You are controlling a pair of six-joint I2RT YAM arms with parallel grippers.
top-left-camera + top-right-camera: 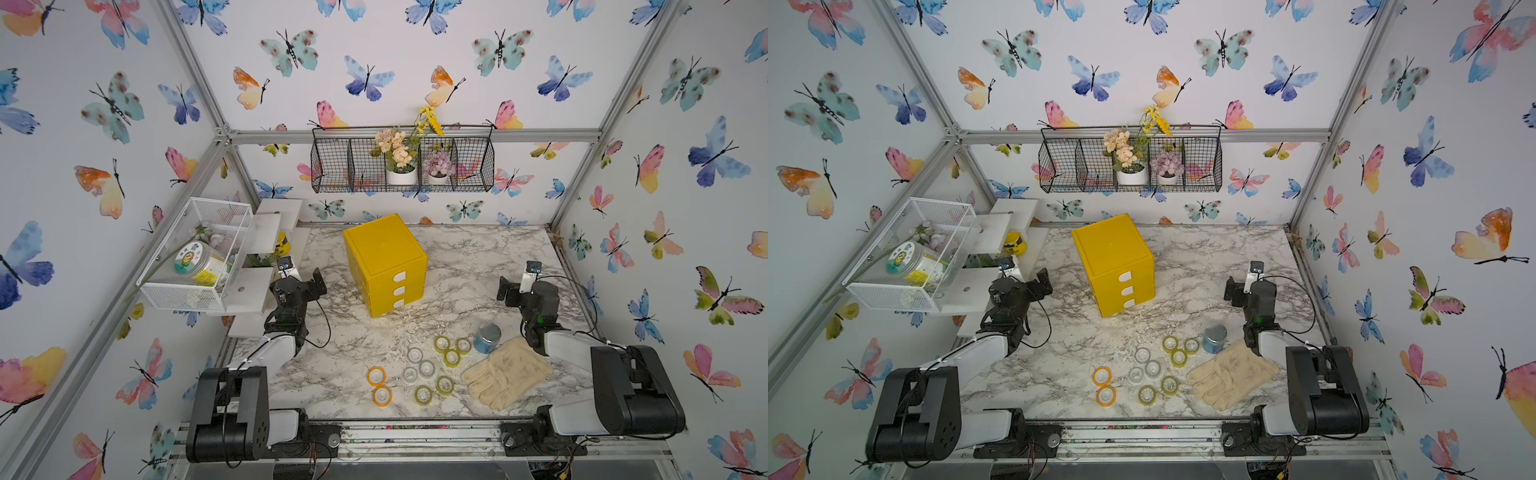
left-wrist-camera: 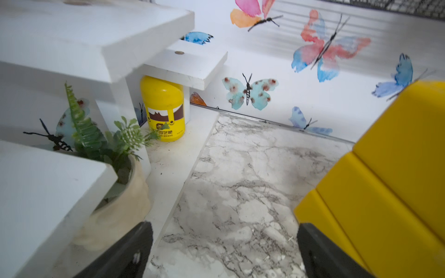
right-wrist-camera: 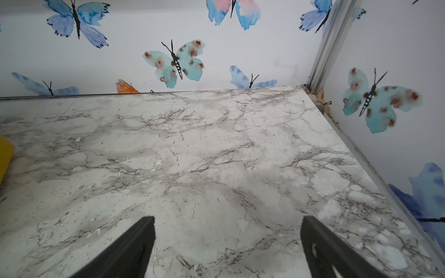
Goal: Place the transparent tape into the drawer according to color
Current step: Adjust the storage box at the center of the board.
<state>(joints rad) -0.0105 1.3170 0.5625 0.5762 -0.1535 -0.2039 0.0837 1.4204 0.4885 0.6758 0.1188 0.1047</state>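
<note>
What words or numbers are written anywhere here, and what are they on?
On the yellow bottle: Chinese characters, seemingly "园艺肥"; the start is hidden by leaves, and the smaller print is blurred.
On the jar in the white wire basket: lettering around a sunflower picture, too small to read.
On the yellow drawer cabinet and the blue tin: no writing visible.

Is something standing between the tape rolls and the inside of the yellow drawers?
Yes. All three drawers of the yellow cabinet are shut, so their fronts block the way. On the table, nothing lies between the tape rolls and the cabinet.
</note>
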